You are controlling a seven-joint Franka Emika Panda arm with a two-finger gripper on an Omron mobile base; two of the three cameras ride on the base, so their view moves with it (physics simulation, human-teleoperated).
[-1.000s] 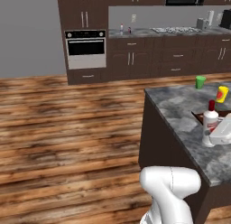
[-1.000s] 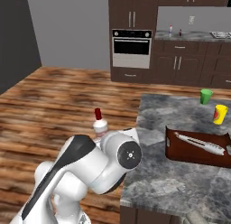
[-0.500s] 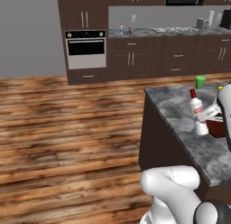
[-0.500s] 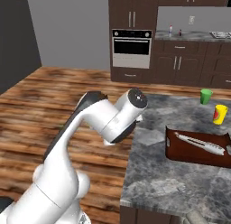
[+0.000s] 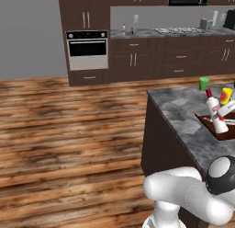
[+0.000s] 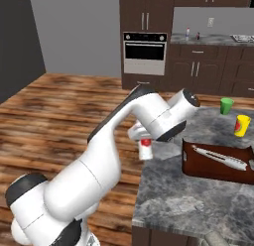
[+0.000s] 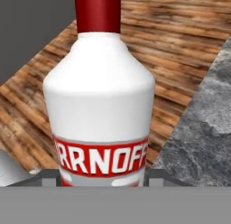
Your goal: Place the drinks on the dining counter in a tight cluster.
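Note:
My gripper [image 5: 223, 113] is shut on a white bottle with a red cap [image 5: 215, 115], holding it off the surface over the dining counter [image 5: 183, 123]. From the right base view the same white bottle [image 6: 145, 151] hangs under my wrist at the island's left edge [image 6: 163, 190]. Up close, the bottle [image 7: 101, 105] shows a red band with white letters. Two more small bottles stand on the far wall counter: a clear one [image 5: 123, 29] and a short reddish one [image 5: 131, 31].
On the island sit a green cup [image 6: 226, 105], a yellow cup [image 6: 242, 125] and a dark brown tray [image 6: 198, 165] with a utensil [image 6: 221, 158] in it. Wood floor lies to the left of the island. An oven [image 5: 87, 50] and cabinets line the back wall.
The arm has swung up and straightened over the island's left side, carrying the white bottle from beside the island toward its edge. The cups and tray have stayed put.

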